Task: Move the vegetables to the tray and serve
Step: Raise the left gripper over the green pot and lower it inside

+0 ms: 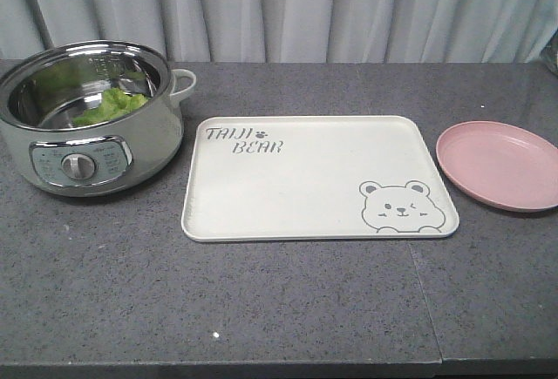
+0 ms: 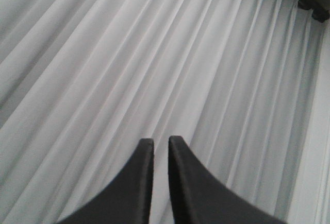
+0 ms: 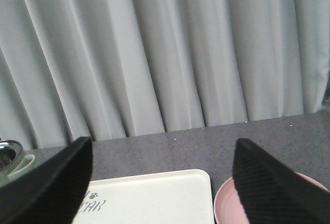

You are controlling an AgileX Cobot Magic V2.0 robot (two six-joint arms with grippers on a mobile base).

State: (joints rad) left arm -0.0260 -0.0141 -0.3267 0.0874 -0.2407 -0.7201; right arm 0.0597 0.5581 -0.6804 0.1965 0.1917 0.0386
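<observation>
Green lettuce, the vegetables (image 1: 112, 105), lies inside a steel electric pot (image 1: 131, 148) at the table's left. The cream bear tray (image 1: 305, 183) lies flat in the middle with nothing on it. The right wrist view shows its far right corner (image 3: 165, 195). Neither arm shows in the front view. My left gripper (image 2: 161, 139) points up at the curtain, its black fingers nearly together with only a thin slit and nothing between them. My right gripper (image 3: 163, 141) stands wide open above the tray's near side, holding nothing.
A round pink plate (image 1: 501, 163) sits right of the tray; its rim (image 3: 224, 203) also shows in the right wrist view. The pot's handle (image 3: 15, 165) peeks in at that view's left edge. A grey curtain (image 1: 331, 9) hangs behind the dark speckled table (image 1: 288, 301).
</observation>
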